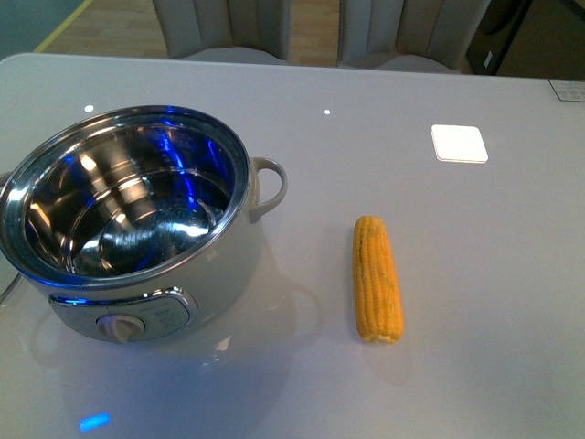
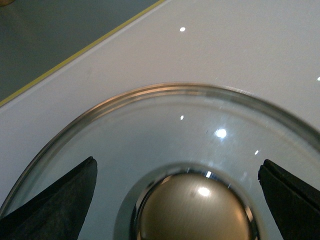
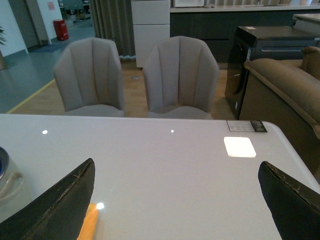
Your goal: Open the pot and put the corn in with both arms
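Note:
The white pot [image 1: 228, 274] stands uncovered at the left of the table, its shiny steel bowl empty and its cream dial [image 1: 119, 326] facing me. The corn [image 1: 377, 279] lies on the table to the pot's right, apart from it. Neither arm shows in the front view. My left gripper [image 2: 177, 162] is open above a glass lid [image 2: 150, 125], its jaws on either side of the gold knob [image 2: 195, 210] without touching it. My right gripper [image 3: 176, 162] is open and empty above the table; the corn's tip [image 3: 89, 227] shows by one finger, with the pot's handle [image 3: 7, 182] beyond it.
A bright white square [image 1: 459, 143] shows on the tabletop at the back right, and a small label [image 1: 569, 90] sits near the far right edge. Two grey chairs [image 3: 90, 75] [image 3: 181, 75] stand behind the table. The table's edge [image 2: 65, 70] runs near the lid.

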Controlling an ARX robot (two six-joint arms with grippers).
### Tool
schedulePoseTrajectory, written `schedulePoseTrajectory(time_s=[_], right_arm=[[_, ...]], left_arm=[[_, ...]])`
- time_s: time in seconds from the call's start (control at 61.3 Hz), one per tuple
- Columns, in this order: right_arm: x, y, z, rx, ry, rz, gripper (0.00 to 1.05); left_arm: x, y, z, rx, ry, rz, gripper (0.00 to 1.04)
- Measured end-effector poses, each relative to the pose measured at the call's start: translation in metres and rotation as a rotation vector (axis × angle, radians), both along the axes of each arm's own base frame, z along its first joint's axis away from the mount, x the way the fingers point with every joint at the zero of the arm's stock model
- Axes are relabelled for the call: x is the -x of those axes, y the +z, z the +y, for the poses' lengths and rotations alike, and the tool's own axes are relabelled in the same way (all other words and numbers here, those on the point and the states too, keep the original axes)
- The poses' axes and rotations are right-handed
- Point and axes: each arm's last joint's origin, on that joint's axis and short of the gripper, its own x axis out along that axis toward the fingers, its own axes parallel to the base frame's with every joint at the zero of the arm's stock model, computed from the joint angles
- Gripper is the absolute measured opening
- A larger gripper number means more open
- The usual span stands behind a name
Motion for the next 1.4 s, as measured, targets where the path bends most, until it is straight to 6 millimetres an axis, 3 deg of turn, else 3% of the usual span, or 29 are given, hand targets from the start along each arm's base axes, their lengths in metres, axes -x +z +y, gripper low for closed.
schedulePoseTrajectory(time_s=[0.147,0.343,0.522,0.702,0.947,1.11,1.257,1.404], right_arm=[[0.000,0.000,0.000,0.000,0.000,0.000,0.96],[0.000,0.000,0.000,0.000,0.000,0.000,0.96],[0.000,0.000,0.000,0.000,0.000,0.000,0.96],[0.000,0.000,0.000,0.000,0.000,0.000,0.96],[0.000,0.000,0.000,0.000,0.000,0.000,0.96],[0.000,0.000,0.000,0.000,0.000,0.000,0.96],[0.000,0.000,0.000,0.000,0.000,0.000,0.96],[0.000,0.000,0.000,0.000,0.000,0.000,0.96]], left_arm=[[-0.002,0.045,0.011,-0.022,0.013,-0.099,0.98],[0.011,0.094,0.011,-0.025,-0.037,-0.183,0.98],[0.034,0.142,-0.003,0.001,-0.132,-0.264,0.98],[0.066,0.181,-0.030,0.010,-0.201,-0.364,0.98],[0.114,0.203,-0.068,0.032,-0.281,-0.433,0.98],[0.148,0.205,-0.085,0.069,-0.303,-0.433,0.98],[0.169,0.204,-0.092,0.097,-0.341,-0.432,0.98],[0.184,0.192,-0.090,0.145,-0.335,-0.385,0.98]])
